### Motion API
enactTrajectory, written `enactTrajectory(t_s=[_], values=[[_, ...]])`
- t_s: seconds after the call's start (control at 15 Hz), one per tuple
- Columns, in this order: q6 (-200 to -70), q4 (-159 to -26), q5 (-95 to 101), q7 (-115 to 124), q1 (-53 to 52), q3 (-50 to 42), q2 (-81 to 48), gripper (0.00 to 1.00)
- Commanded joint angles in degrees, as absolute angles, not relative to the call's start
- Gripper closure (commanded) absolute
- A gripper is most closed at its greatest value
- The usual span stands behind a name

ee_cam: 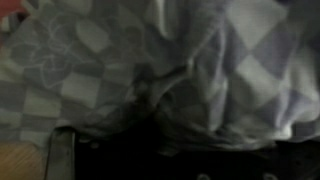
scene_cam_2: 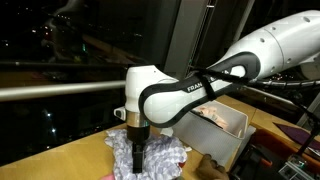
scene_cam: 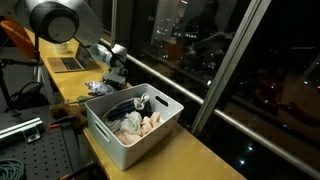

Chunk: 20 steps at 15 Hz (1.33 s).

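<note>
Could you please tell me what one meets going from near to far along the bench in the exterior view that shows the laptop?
Bin → checkered cloth, with the gripper at it → laptop.

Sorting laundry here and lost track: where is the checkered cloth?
In an exterior view the checkered cloth lies crumpled on the wooden table, directly under the gripper, beside the white bin.

Checkered cloth [scene_cam_2: 165, 155] crowded the gripper [scene_cam_2: 137, 152] from below. A white bin [scene_cam_2: 228, 145] and a window railing [scene_cam_2: 50, 90] hemmed two sides. Bare counter [scene_cam_2: 50, 166] lay open.
</note>
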<state>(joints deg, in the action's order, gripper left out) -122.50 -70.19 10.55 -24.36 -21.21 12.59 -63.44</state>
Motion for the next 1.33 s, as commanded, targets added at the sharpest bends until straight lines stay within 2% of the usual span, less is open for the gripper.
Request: enactTrajectory(t_s=[0.0, 0.13, 0.6, 0.8, 1.27], values=[[-121.6, -62.8, 9.7, -24.6, -21.2, 13.1, -70.2, 0.26], [-120.5, -61.1, 9.3, -23.9, -21.5, 12.8, -70.9, 0.28], [-118.5, -57.6, 8.4, -23.7, -21.8, 12.9, -72.0, 0.8], [-118.8, -61.4, 9.1, -21.3, -22.4, 12.2, -67.2, 0.99], [-121.5, -77.2, 11.1, -13.9, -21.7, 10.7, -51.6, 1.0]])
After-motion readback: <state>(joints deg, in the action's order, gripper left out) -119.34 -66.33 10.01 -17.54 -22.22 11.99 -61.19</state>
